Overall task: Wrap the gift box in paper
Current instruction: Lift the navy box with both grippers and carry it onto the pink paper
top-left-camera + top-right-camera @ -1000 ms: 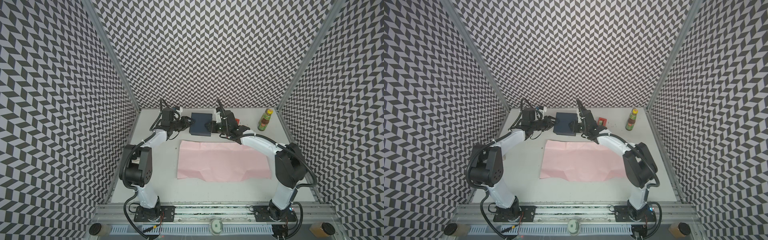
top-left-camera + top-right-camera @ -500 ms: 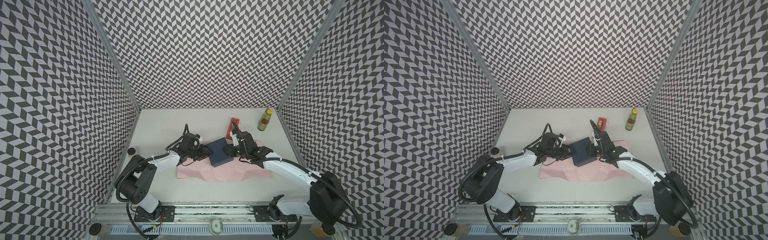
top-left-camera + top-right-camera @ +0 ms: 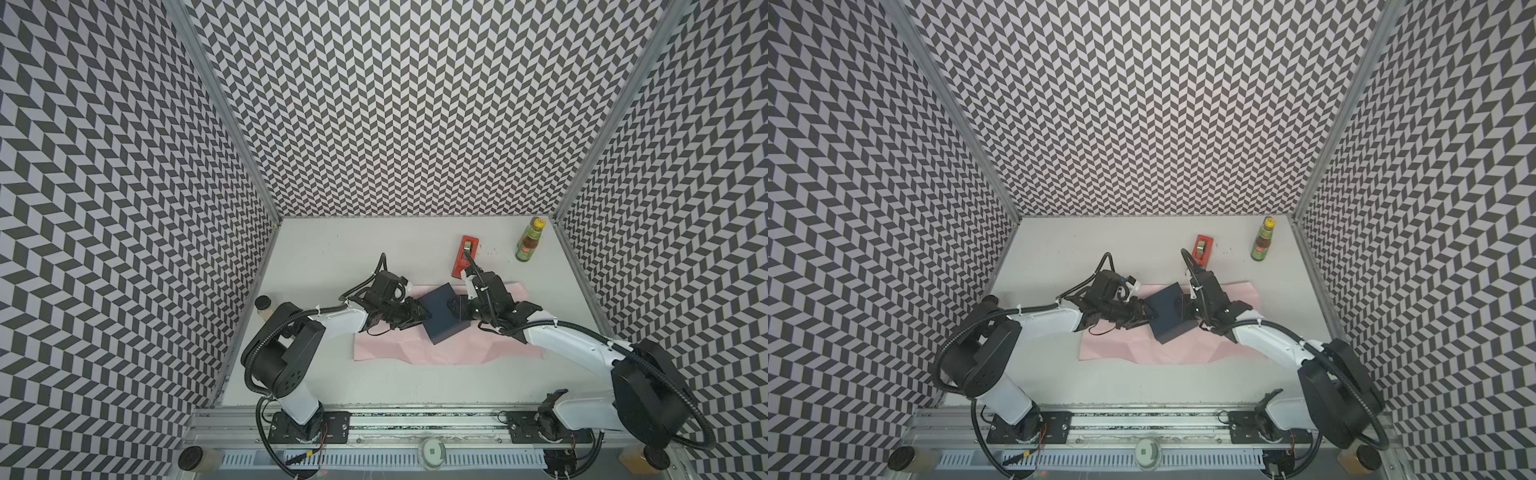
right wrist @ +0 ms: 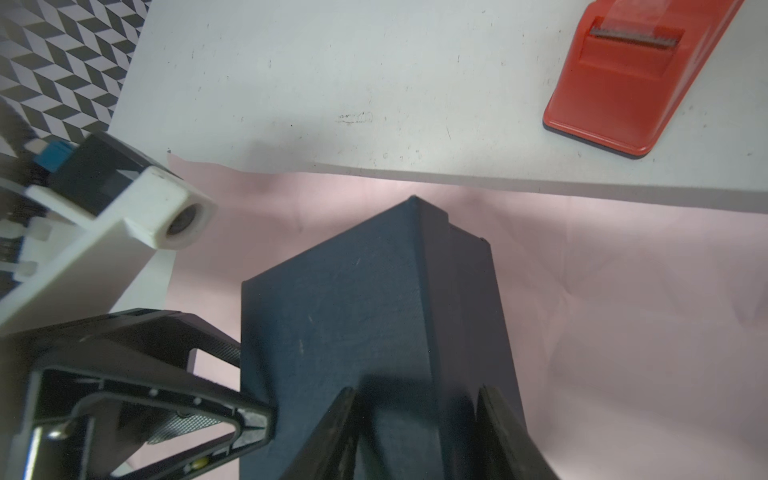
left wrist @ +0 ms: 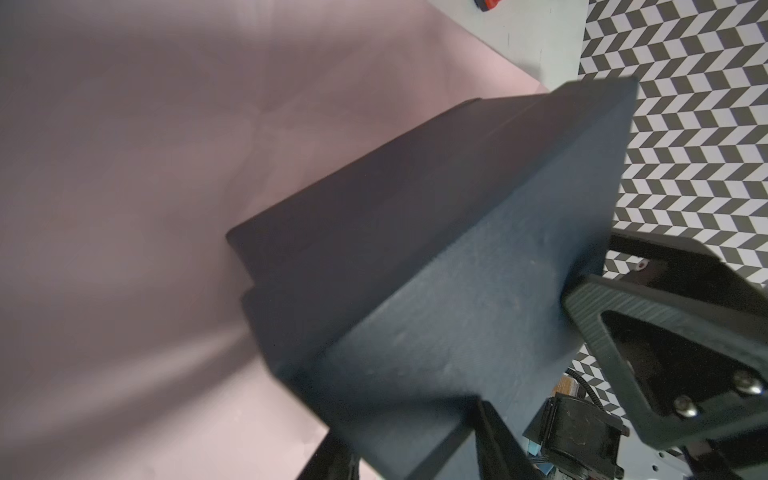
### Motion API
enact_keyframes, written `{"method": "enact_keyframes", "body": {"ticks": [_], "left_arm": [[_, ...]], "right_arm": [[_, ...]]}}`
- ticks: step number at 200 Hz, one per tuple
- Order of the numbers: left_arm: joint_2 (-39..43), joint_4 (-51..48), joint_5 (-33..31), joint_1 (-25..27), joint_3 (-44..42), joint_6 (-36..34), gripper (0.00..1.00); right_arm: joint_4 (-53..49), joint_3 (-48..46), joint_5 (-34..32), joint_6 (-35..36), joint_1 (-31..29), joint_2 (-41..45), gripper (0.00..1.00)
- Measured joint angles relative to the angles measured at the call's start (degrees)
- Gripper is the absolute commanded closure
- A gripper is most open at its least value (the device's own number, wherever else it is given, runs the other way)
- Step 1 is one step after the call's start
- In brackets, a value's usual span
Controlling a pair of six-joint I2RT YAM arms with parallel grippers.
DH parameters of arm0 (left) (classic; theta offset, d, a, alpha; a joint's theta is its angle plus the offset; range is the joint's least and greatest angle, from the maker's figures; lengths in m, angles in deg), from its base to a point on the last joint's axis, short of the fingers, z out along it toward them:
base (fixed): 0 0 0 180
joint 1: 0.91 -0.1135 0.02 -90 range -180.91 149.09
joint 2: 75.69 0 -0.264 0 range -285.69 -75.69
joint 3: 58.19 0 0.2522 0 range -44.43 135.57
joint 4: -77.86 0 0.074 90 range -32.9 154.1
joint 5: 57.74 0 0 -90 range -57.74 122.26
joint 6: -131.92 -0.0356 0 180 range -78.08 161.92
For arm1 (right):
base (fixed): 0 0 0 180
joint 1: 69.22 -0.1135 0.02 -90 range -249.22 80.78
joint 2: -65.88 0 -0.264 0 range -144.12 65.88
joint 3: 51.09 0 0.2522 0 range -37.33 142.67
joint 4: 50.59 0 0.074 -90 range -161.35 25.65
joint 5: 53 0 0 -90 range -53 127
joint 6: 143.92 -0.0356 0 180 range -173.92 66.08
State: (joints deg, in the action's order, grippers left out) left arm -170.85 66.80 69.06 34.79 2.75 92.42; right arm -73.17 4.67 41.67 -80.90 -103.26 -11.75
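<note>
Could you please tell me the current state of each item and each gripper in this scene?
gift box: closed, unwrapped, held askew over the paper by both grippers.
paper: spread flat, pink face up, creased, not folded over anything.
tape dispenser: standing beyond the paper, untouched.
bottle: upright, capped, in the far corner.
left gripper: closed on the gift box.
right gripper: closed on the gift box.

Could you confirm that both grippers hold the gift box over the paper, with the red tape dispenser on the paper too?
Not quite: the tape dispenser lies on the table beyond the paper, as the right wrist view shows. The left gripper and right gripper do hold the gift box over it.
</note>
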Motion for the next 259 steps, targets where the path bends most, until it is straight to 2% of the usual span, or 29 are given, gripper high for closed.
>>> {"method": "enact_keyframes", "body": {"ticks": [42, 112, 259], "left_arm": [[-0.76, -3.80, -0.11, 0.00, 2.60, -1.40, 0.53], [-1.92, -4.28, -0.04, -0.09, 4.35, -2.93, 0.51], [-3.74, -3.52, 1.62, -2.40, 5.70, -5.25, 0.46]], "right_arm": [[1.81, -1.07, -0.44, -0.13, 0.00, 0.15, 0.53], [4.07, -6.36, 0.28, -1.42, 0.11, 3.08, 0.48], [6.03, -6.16, 1.42, -1.79, 0.24, 0.68, 0.43]]}}
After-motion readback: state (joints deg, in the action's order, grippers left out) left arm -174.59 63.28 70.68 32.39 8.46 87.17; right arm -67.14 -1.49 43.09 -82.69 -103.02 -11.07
